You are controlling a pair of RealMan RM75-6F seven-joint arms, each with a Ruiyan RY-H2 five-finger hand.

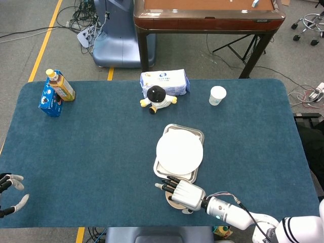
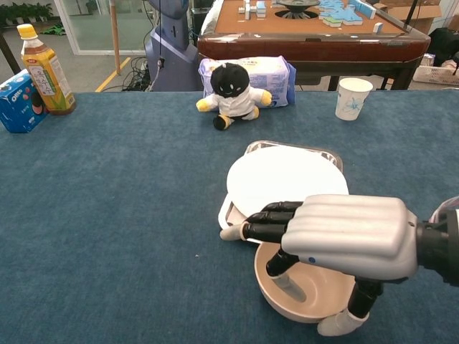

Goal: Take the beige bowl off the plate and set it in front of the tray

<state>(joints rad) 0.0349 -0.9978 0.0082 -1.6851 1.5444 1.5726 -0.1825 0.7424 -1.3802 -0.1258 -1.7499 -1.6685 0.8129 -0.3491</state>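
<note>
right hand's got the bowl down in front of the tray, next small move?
Probably release: spread the fingers and lift the right hand straight up. The beige bowl looks set on the table at the near edge of the tray, off the white plate, while fingers hook inside its rim and the thumb has come away from its outer wall.

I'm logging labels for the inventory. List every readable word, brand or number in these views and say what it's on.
"OREO": on the blue box at the table's far left.
Bottle label: print too small to read.
Tissue pack behind the plush toy: print too blurred to read.
Paper cup: faint blue pattern, no legible text.
Nothing else carries readable text.
</note>
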